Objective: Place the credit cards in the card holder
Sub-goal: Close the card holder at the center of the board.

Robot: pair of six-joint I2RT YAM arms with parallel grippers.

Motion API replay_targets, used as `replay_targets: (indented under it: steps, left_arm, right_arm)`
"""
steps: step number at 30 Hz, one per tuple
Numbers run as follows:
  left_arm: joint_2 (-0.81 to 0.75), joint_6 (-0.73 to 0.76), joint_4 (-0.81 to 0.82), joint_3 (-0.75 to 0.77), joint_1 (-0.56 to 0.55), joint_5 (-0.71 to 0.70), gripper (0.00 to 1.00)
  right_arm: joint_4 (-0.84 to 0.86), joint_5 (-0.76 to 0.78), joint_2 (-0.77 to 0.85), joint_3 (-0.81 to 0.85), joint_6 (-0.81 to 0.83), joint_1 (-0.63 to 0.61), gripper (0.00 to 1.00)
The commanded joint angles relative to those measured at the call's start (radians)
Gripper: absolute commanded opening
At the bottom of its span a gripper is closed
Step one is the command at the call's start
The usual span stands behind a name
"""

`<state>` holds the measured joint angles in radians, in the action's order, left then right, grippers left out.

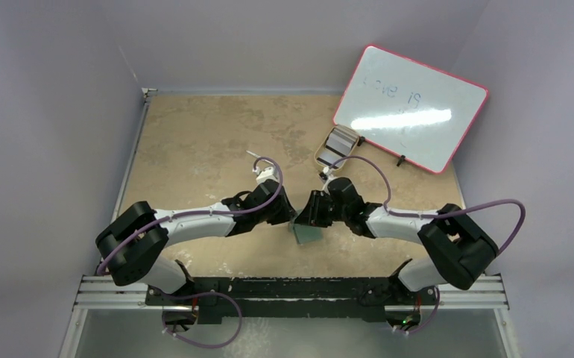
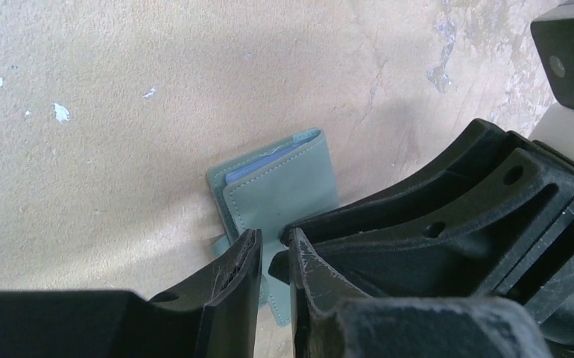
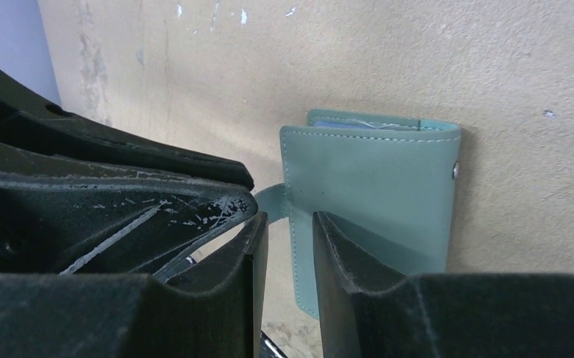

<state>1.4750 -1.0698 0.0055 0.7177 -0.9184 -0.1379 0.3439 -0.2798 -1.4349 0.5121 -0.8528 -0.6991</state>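
Note:
The card holder (image 1: 308,232), a grey-green wallet, lies folded on the table between both grippers. In the left wrist view the card holder (image 2: 280,186) shows a blue inner edge. My left gripper (image 2: 273,253) hovers over its back left corner, jaws a narrow gap apart, nothing pinched. In the right wrist view the card holder (image 3: 373,179) has a snap at its right edge. My right gripper (image 3: 290,235) straddles its left edge, jaws slightly apart, table showing in the gap. The credit cards (image 1: 338,142) sit stacked in a beige oval tray at the back.
The beige oval tray (image 1: 323,159) stands at the back right, against a pink-edged whiteboard (image 1: 411,108) that leans there. The two gripper heads (image 1: 297,211) are almost touching. Walls close off the table's left, back and right sides.

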Motion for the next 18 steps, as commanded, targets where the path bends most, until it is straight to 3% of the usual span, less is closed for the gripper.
replay_targets:
  steps: [1,18]
  left_arm:
    - [-0.015,0.015,0.02,-0.008,0.001,-0.038,0.18]
    - [0.039,0.011,-0.022,0.027,0.006,-0.051,0.14]
  right_arm:
    - [0.087,-0.012,0.021,-0.024,-0.021,-0.01,0.32]
    - [0.148,-0.02,0.066,-0.046,-0.031,-0.039,0.3]
